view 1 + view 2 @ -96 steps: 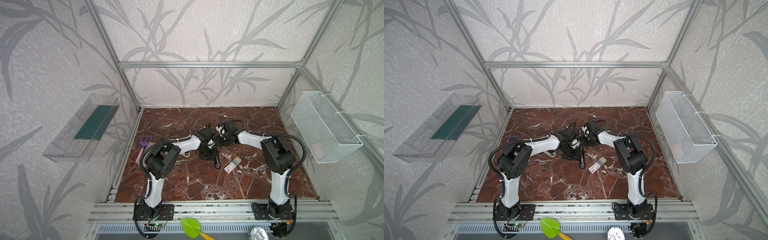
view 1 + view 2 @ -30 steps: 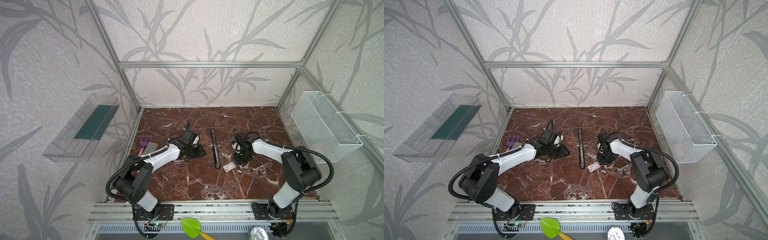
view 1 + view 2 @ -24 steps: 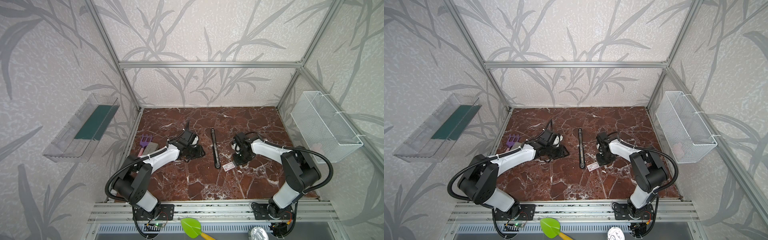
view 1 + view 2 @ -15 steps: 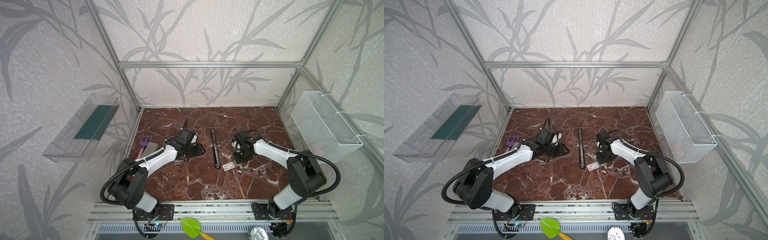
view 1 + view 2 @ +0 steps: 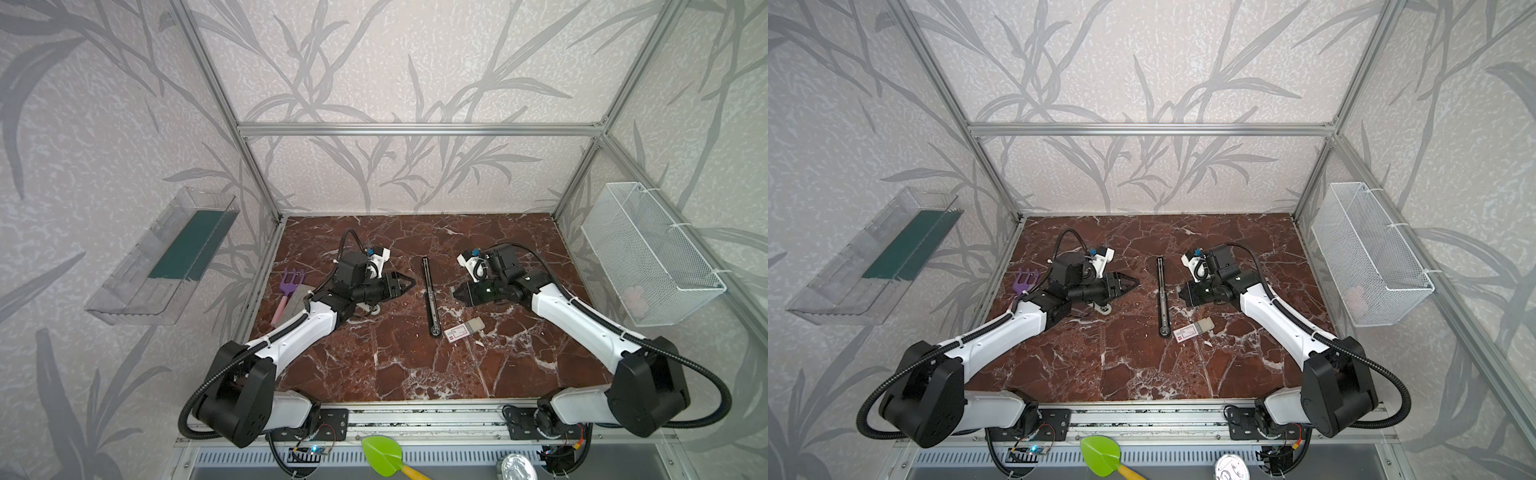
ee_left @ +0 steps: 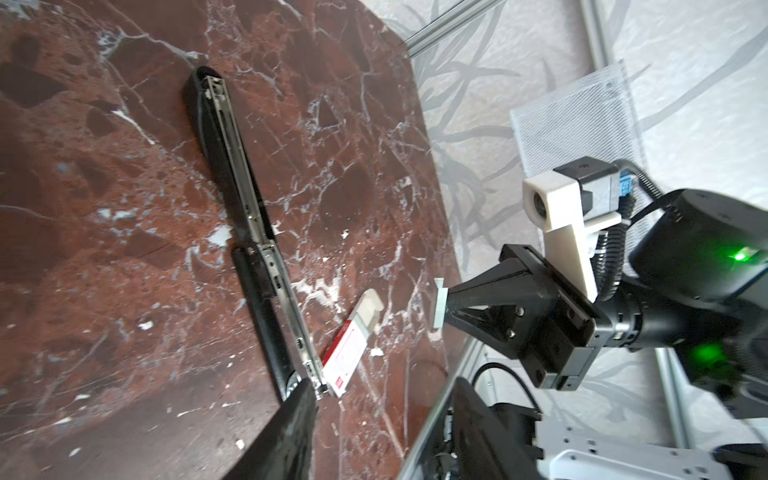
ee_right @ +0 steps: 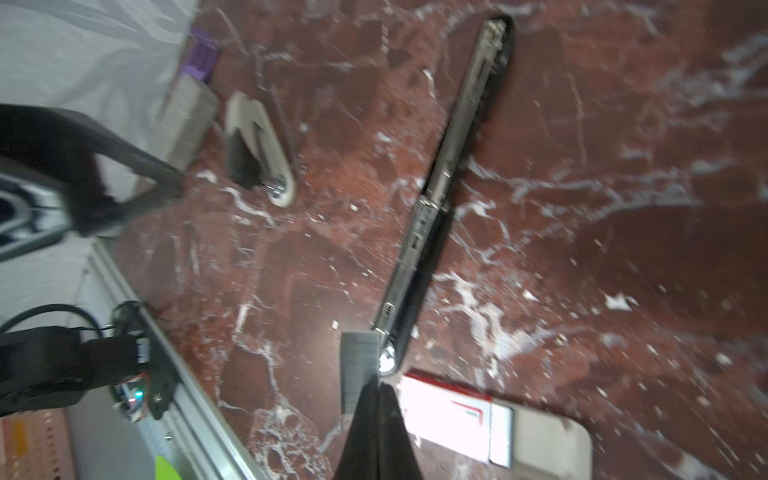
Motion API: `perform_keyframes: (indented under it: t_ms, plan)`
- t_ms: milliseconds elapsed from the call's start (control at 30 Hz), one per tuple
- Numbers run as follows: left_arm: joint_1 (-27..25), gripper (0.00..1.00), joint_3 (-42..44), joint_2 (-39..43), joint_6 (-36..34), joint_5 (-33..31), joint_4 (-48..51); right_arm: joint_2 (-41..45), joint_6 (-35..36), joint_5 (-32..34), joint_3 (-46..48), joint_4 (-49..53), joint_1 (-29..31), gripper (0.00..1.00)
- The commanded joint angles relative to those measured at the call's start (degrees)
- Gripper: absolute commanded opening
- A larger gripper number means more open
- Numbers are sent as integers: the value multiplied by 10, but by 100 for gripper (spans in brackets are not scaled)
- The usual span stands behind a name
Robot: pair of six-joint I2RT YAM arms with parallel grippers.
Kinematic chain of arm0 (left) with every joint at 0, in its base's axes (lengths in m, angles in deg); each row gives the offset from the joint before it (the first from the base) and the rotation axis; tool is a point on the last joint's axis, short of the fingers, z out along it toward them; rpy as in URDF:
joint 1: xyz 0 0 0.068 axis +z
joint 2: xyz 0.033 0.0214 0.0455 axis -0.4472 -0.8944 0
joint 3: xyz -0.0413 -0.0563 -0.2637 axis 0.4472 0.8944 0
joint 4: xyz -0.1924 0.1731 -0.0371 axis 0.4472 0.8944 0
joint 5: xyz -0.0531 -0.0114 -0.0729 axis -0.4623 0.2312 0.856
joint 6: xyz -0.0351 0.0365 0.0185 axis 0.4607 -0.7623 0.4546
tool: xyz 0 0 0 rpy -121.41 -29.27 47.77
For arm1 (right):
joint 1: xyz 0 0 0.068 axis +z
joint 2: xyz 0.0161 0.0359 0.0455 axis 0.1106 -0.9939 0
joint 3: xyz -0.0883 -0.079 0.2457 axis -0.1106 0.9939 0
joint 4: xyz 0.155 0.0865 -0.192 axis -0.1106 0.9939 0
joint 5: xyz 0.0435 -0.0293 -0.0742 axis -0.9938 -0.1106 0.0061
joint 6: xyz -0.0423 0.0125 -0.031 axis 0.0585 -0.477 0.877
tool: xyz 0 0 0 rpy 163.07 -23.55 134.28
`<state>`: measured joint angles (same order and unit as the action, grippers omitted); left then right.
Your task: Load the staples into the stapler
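Observation:
A long black stapler (image 5: 429,299) (image 5: 1162,299) lies opened flat on the marble floor, its metal channel up (image 6: 249,232) (image 7: 440,187). By its near end sits the white and red staples box (image 5: 457,333) (image 6: 347,353) (image 7: 449,415), with its grey tray (image 7: 544,440) slid out. My right gripper (image 5: 455,293) (image 7: 378,399) hovers right of the stapler, shut on a short grey staple strip (image 6: 439,305) (image 7: 359,365). My left gripper (image 5: 409,284) (image 6: 386,415) hangs left of the stapler, open and holding nothing.
A small beige stapler (image 7: 259,149) lies under my left arm. A grey block (image 5: 297,301) and a purple fork (image 5: 291,278) are beside the left wall. A wire basket (image 5: 648,253) hangs on the right wall, a clear shelf (image 5: 166,257) on the left.
My right gripper has lifted away from the box and now points at the stapler with the strip at its tip. My left gripper has moved slightly toward the stapler and opened wider.

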<state>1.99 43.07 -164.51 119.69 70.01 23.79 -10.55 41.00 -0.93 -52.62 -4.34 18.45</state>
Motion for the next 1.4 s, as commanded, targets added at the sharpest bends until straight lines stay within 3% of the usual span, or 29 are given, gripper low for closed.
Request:
perform_keyframes:
  t_ms: [0, 133, 300, 400, 600, 900, 1367]
  plan:
    - [2, 55, 11, 12, 58, 72, -148, 10, -63, -119, 18, -126, 5, 0]
    - [3, 53, 26, -3, 121, 110, -268, 9, -134, -192, 45, -249, 10, 0]
    - [6, 48, 40, -66, 283, 165, -537, 1, -247, -262, 88, -431, 12, 0]
    - [7, 48, 37, -91, 328, 178, -604, -3, -290, -292, 101, -506, 12, 0]
    - [15, 50, 41, -68, 305, 184, -571, -3, -312, -314, 107, -543, 12, 0]
    - [14, 48, 32, -47, 274, 216, -507, -43, -402, -344, 114, -686, 15, 0]
    - [11, 45, 29, -54, 272, 221, -499, -60, -417, -365, 108, -711, 25, 0]
